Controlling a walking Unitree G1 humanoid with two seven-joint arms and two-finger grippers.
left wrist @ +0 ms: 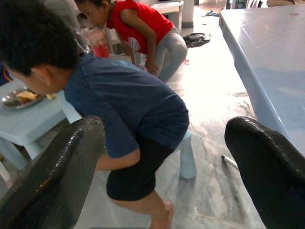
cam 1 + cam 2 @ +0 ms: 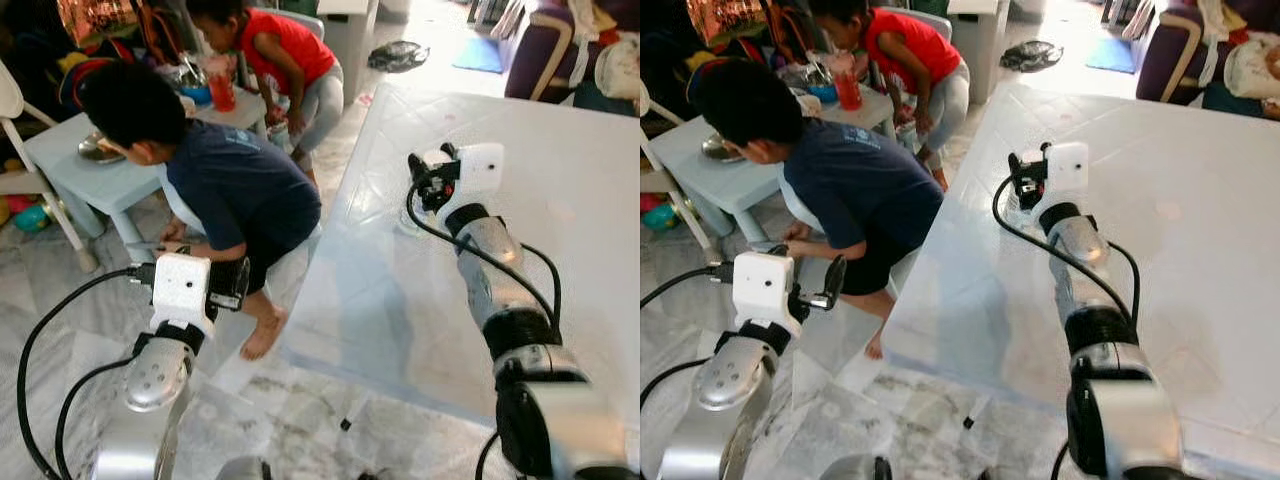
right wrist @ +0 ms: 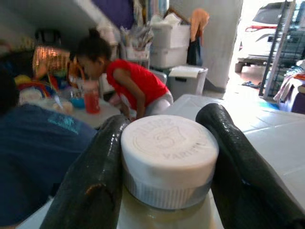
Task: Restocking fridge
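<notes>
A clear bottle with a white embossed screw cap (image 3: 169, 157) stands on the pale plastic table (image 2: 560, 200) near its left edge. My right gripper (image 2: 1025, 187) reaches over the table top, and its two black fingers (image 3: 93, 181) press the cap from both sides, shut on it. In the eye views the bottle is mostly hidden behind the gripper. My left gripper (image 2: 828, 284) is held high over the marble floor, left of the table. It is open and holds nothing; its fingers (image 1: 57, 176) point toward a seated person.
A person in a dark blue shirt (image 2: 235, 185) sits just beyond my left gripper, close to the table's corner. Another in red (image 2: 285, 50) bends over a small light blue table (image 2: 70, 160) with a plate (image 2: 98, 148) and red cup (image 2: 221, 90). A purple sofa (image 2: 545, 50) stands far right.
</notes>
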